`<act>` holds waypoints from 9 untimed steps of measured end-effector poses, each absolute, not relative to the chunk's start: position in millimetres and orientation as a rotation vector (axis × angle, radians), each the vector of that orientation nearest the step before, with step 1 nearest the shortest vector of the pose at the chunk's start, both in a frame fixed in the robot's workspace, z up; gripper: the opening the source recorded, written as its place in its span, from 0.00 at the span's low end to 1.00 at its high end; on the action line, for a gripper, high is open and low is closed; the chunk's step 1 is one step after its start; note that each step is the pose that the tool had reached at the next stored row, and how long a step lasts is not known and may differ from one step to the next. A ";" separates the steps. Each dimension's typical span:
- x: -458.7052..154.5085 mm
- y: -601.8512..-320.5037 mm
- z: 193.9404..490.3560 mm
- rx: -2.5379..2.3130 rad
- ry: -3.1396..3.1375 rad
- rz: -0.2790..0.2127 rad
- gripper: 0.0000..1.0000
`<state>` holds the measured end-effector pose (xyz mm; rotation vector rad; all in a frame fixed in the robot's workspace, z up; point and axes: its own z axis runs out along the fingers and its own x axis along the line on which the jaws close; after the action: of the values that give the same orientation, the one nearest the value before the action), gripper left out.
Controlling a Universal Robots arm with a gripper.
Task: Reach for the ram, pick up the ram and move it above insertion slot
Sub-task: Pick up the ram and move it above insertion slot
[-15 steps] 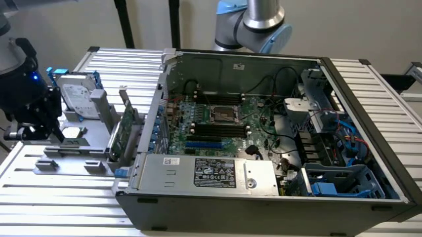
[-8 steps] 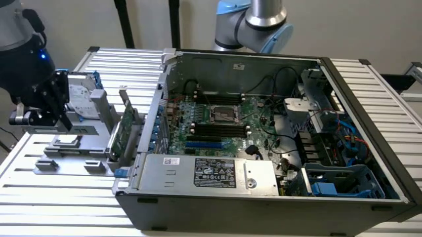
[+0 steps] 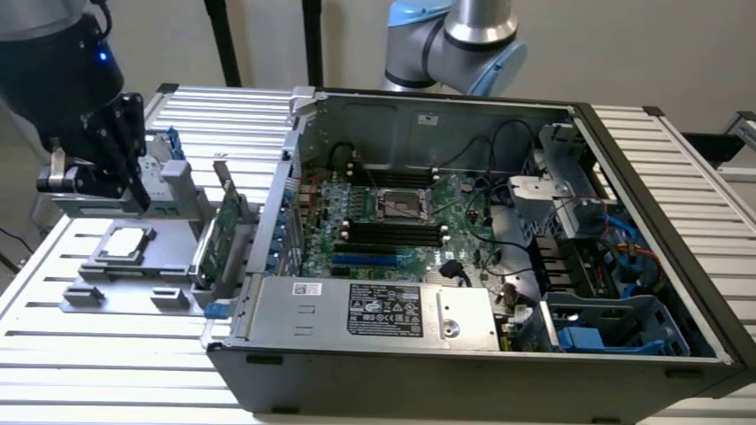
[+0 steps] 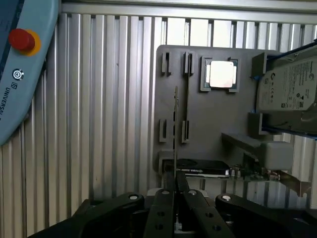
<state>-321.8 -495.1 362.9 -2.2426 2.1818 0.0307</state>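
Gripper [image 4: 174, 184]: its two fingers are pinched almost together on the thin edge of the ram.
Ram [image 4: 175, 131]: it is up in the air above the gray holder plate [image 4: 208, 124], held near its middle.
Chip [image 4: 221, 74]: a shiny square one sits farther back on the plate.
Computer case [image 3: 473, 248]: open, on the exterior view's right of the plate.

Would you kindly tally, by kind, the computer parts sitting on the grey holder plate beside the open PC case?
On the grey holder plate:
CPU: 1
Hard drive: 1
Ram: 1
Expansion card: 1
Total: 4
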 end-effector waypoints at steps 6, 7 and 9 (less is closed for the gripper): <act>-294.5 -495.0 389.0 -2.242 2.181 0.036 0.13; -289.8 -495.0 391.9 -2.242 2.181 0.037 0.13; -280.7 -495.1 397.1 -2.241 2.180 0.039 0.13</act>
<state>-280.7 -495.1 397.1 -2.2410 2.1803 0.0392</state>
